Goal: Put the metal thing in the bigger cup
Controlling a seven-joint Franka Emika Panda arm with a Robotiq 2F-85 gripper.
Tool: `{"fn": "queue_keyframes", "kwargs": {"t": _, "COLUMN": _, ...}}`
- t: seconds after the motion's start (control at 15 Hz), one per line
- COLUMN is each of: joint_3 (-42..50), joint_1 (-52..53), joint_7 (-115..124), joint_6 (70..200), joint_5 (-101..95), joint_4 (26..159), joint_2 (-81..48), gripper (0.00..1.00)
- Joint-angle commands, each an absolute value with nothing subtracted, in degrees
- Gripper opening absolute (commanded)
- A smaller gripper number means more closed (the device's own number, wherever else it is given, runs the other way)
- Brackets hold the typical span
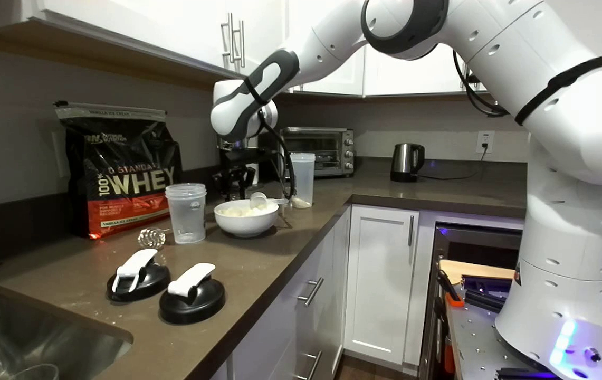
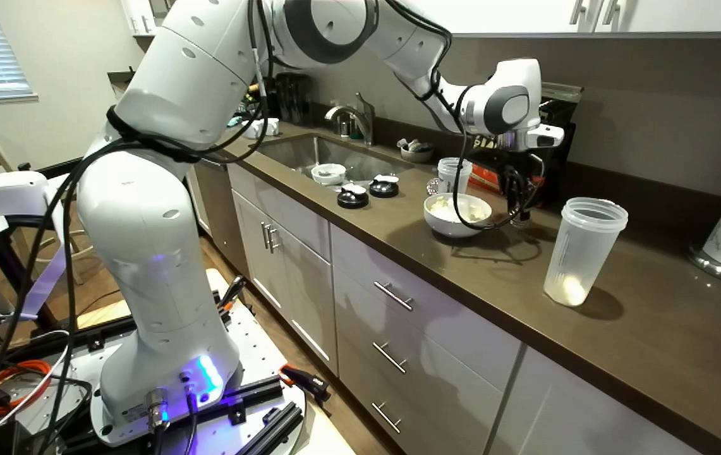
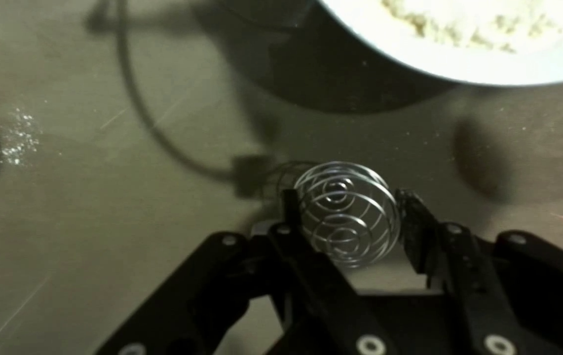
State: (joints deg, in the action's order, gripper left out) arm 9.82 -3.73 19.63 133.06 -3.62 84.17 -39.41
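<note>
The metal thing is a silver wire ball (image 3: pixel 355 231) in the wrist view. My gripper (image 3: pixel 345 199) has a black finger against each side of it, and both fingers seem to touch it. In both exterior views the gripper (image 1: pixel 235 184) (image 2: pixel 518 212) points down beside the white bowl, low over the counter; the ball is hard to make out there. The bigger cup, a tall clear tumbler (image 2: pixel 587 246), stands apart from the gripper with pale powder at its bottom. It also shows behind the bowl in an exterior view (image 1: pixel 303 174).
A white bowl (image 1: pixel 246 224) (image 2: pixel 452 224) (image 3: pixel 439 69) holds pale powder and a clear scoop (image 1: pixel 258 199). Beside it stand a shorter frosted cup (image 1: pixel 185 216) and another wire ball (image 1: pixel 151 238). Two black lids (image 1: pixel 192 301) (image 1: pixel 140 285), a whey bag (image 1: pixel 121 169) and a sink (image 1: pixel 58 338) are nearby.
</note>
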Motion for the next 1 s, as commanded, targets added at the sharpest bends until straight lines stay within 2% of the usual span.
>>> {"fn": "queue_keyframes", "kwargs": {"t": 0.0, "joint_3": 9.41, "joint_1": -4.5, "joint_7": 18.62, "joint_6": 133.07, "joint_5": -2.12, "joint_4": 85.79, "joint_2": -37.2, "gripper": 0.48}}
{"fn": "queue_keyframes", "kwargs": {"t": 0.93, "joint_3": 9.68, "joint_1": -5.5, "joint_7": 18.92, "joint_6": 134.51, "joint_5": -1.89, "joint_4": 89.09, "joint_2": -33.99, "gripper": 0.4}}
